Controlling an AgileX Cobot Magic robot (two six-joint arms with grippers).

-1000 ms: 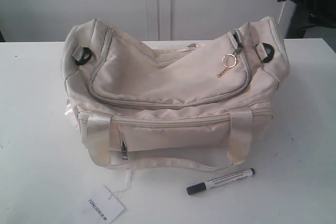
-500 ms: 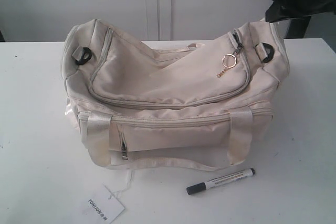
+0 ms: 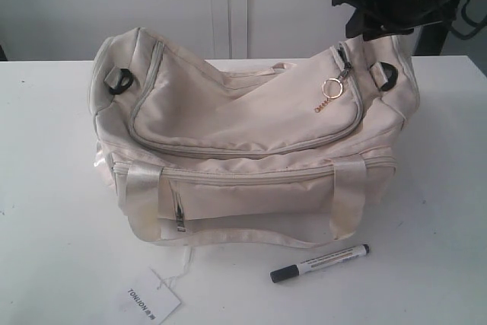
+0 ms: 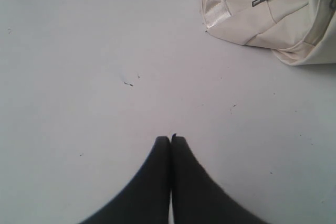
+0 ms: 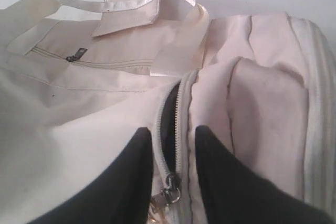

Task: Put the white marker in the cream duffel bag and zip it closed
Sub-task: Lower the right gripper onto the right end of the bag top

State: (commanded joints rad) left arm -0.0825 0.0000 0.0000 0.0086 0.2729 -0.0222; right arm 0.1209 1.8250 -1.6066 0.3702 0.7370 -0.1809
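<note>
The cream duffel bag (image 3: 243, 127) sits mid-table with its curved top zipper almost shut. A short gap with dark lining shows at the right end, by the gold ring pull (image 3: 332, 89). The white marker (image 3: 319, 262) lies on the table in front of the bag's right side, untouched. My right gripper (image 3: 354, 17) hovers over the bag's right end. In the right wrist view it (image 5: 173, 129) is open, its fingers either side of the zipper slider (image 5: 170, 187) and holding nothing. My left gripper (image 4: 170, 139) is shut and empty above bare table, a bag corner (image 4: 262, 19) beyond it.
A white paper hang tag (image 3: 152, 298) lies on a string at the front left of the white table (image 3: 46, 188). The bag's satin handle (image 3: 228, 234) droops over its front side. A white wall stands close behind the table.
The right arm has swung in from the upper right corner, leftward, to above the bag's right end. Bag, marker and tag have not moved.
</note>
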